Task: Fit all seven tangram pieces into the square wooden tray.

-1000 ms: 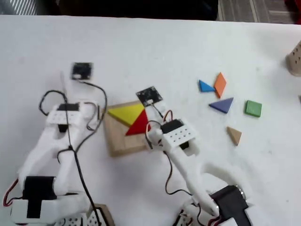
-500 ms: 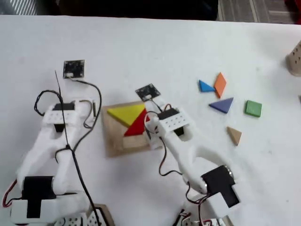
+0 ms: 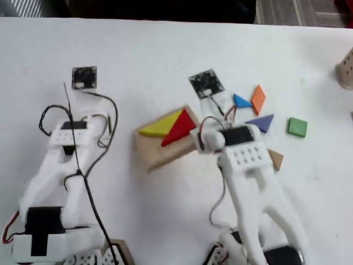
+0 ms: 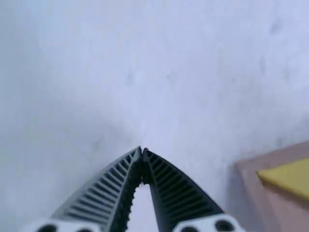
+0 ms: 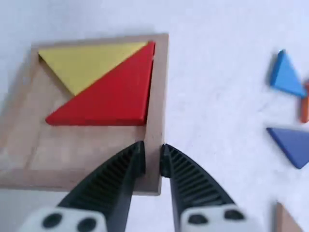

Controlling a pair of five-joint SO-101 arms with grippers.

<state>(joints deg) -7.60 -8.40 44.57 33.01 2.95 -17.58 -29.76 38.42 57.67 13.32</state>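
Firstly, the right gripper (image 5: 150,157) was recorded angled low, its fingers clamped on one rim of the square wooden tray (image 5: 72,157), where the yellow triangle (image 5: 87,63) and the red triangle (image 5: 111,99) were seated. The left gripper (image 4: 141,153) was noted closed and empty over the table (image 4: 145,72) beside a tray corner.

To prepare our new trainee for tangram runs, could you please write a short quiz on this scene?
1. True or false: the red triangular piece lies inside the square wooden tray.
2. Which holds the tray's rim? A) left gripper B) right gripper
3. Fill in: the tray's other piece is ___.
Key: 1 true; 2 B; 3 yellow, the yellow triangular piece.
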